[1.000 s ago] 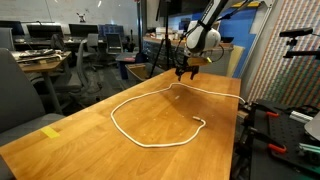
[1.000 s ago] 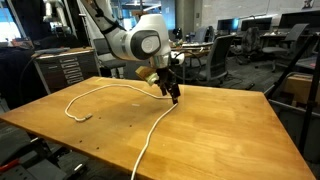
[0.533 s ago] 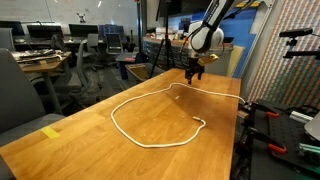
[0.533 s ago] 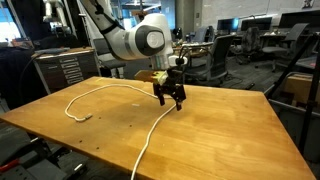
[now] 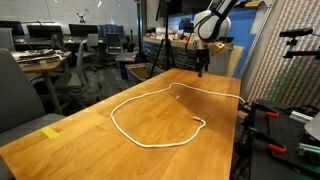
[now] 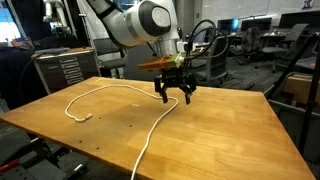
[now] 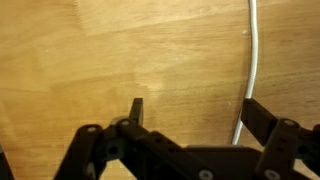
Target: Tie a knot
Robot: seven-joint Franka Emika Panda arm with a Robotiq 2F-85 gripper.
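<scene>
Strip of yellow tape (image 5: 50, 131) near the closest corner of the brown wooden counter (image 5: 80, 150). Beyond it, the thin white flexible rope (image 5: 150, 145) lies as one wide open loop across the middle of the counter; its short curled free end points toward a side edge, and its farther run leads off the edge near the far corner. No strand is seen crossing another, so the knot is judged not yet formed. Above the far edge hangs the black two-fingered claw (image 5: 203, 72), jaws spread wide and empty.

Hazards, as judgements:
- The loop is slack and unanchored; a pull on one strand may drag the whole rope (image 6: 110, 86) and collapse it.
- The free end is short and may slip back out of any crossing.
- The part hanging over the edge may tug the rope off the counter once it is lifted.
- In the wrist view the rope (image 7: 250, 40) passes near the inner side of one finger, off-centre under the claw (image 7: 193, 115); a straight descent could pin or push it.
- The rope lies flat on the wood, so the claw (image 6: 175, 97) may close over it and miss, or scrape the counter.

Containers: none visible on the counter; nothing is held in anything.
</scene>
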